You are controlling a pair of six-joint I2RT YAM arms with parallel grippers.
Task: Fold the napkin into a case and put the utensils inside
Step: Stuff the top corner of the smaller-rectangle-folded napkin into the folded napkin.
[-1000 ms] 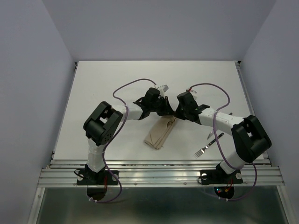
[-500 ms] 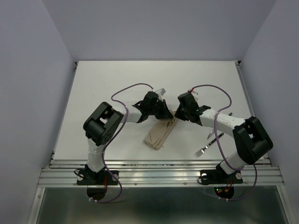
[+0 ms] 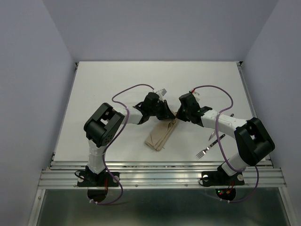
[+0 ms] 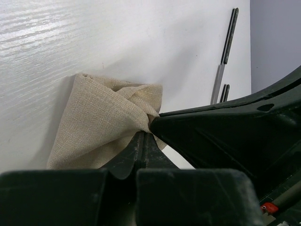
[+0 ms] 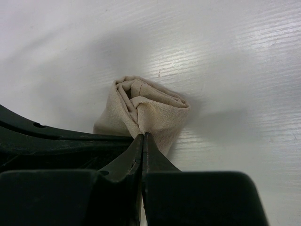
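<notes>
Left gripper [image 4: 149, 124], right gripper [image 5: 142, 135] clamped on napkin [image 3: 160, 136] end; fork [image 3: 203, 151] tines visible only from top.

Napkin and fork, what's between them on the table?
Nothing: only bare white table lies between the napkin and the fork, as the top view shows.

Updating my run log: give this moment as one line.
left jaws: shut on napkin | right jaws: shut on napkin | fork, knife: on table, outside napkin
</notes>
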